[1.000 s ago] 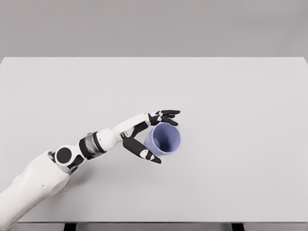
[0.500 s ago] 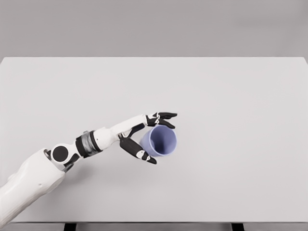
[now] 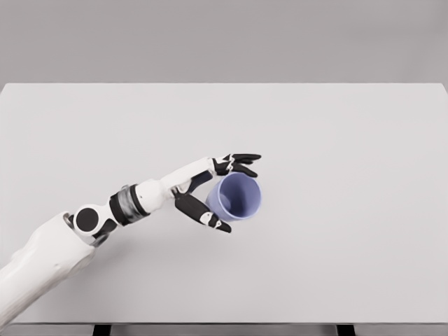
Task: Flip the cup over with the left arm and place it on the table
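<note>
On the big white table (image 3: 336, 140), a bit left of the middle, the left hand (image 3: 218, 192) has its fingers wrapped round the sides of the purple cup (image 3: 238, 198), which looks light, hard and smooth, so the sides seem the best place to hold.

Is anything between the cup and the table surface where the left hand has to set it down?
Nothing visible is. The left hand grips the purple cup, mouth facing the camera, with fingers above and thumb below it. The white table around and beside the cup shows no other object.
</note>
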